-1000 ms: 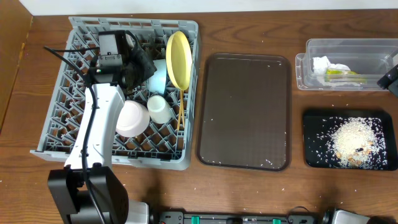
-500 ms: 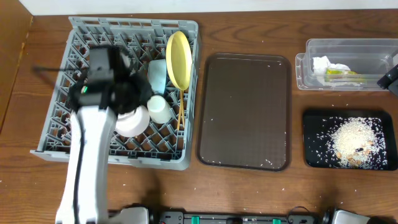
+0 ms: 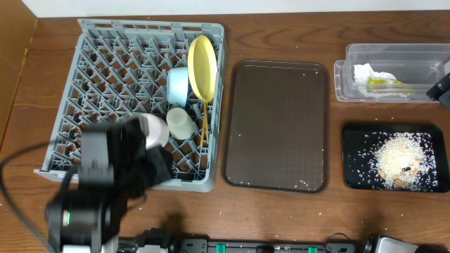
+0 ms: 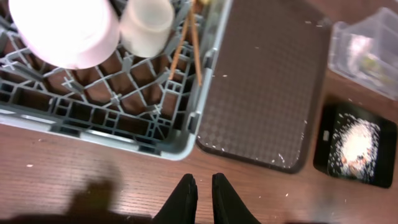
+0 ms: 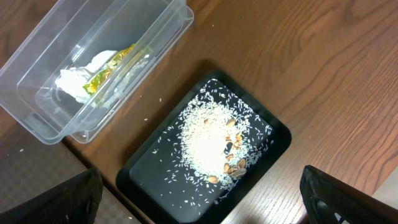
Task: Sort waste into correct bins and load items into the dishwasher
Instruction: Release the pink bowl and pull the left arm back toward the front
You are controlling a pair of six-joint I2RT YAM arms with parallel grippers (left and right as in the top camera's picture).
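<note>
The grey rack [image 3: 140, 27] holds the upright yellow plate [image 3: 200, 67], blue bowl [image 3: 177, 86], cream cup [image 3: 181, 123], white bowl [image 3: 151, 130] and chopsticks [image 3: 204, 123]. The clear tub [image 3: 394, 50] holds the white napkin [image 3: 369, 72] and green-and-yellow wrapper [image 3: 385, 82]. The black tray [image 3: 355, 151] holds the rice [image 3: 404, 158]. My left gripper [image 4: 203, 196] is almost shut and empty, above bare table in front of the rack [image 4: 124, 134]. My right gripper [image 5: 199, 199] is wide open and empty above the black tray [image 5: 149, 180] and rice [image 5: 208, 137].
The dark brown serving tray [image 3: 275, 126] lies between the rack and the bins, with a few rice grains on it. My left arm [image 3: 105, 190] is blurred over the rack's front left corner. The right arm shows at the right edge [image 3: 443, 88].
My left arm has pulled back out of the rack toward the table's front edge, with nothing in its gripper. The right arm has not moved.
</note>
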